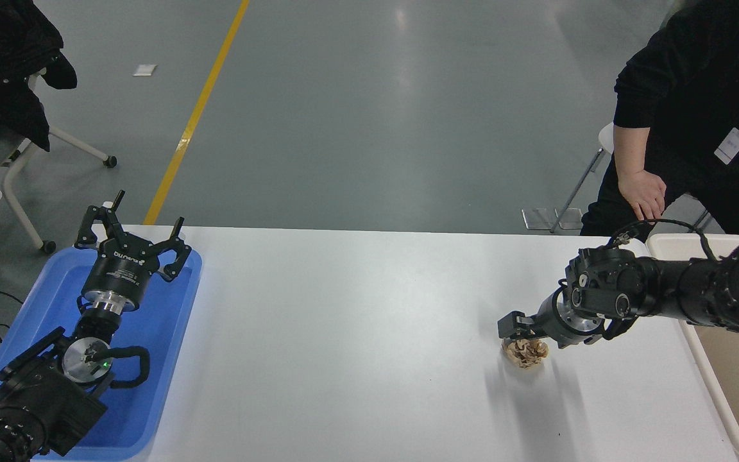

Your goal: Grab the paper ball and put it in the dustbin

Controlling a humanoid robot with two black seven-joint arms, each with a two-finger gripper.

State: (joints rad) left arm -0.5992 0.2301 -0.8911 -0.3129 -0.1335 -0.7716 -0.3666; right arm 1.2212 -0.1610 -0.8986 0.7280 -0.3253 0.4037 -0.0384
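Note:
The tan-brown paper ball (526,354) lies on the white table (356,333), right of the middle. My right gripper (518,330) comes in from the right and hangs low over the ball's far top side, open, one black finger (509,325) showing at the ball's upper left. The ball's top is partly covered by the gripper. The cream-beige dustbin (725,410) stands at the table's right end, behind the right arm. My left gripper (131,236) is parked at the lower left, open and holding nothing.
A shallow blue tray (164,359) sits under the left arm at the table's left end. A person in black stands at the far right, one hand (644,196) hanging near the dustbin's far corner. A chair stands at the upper left.

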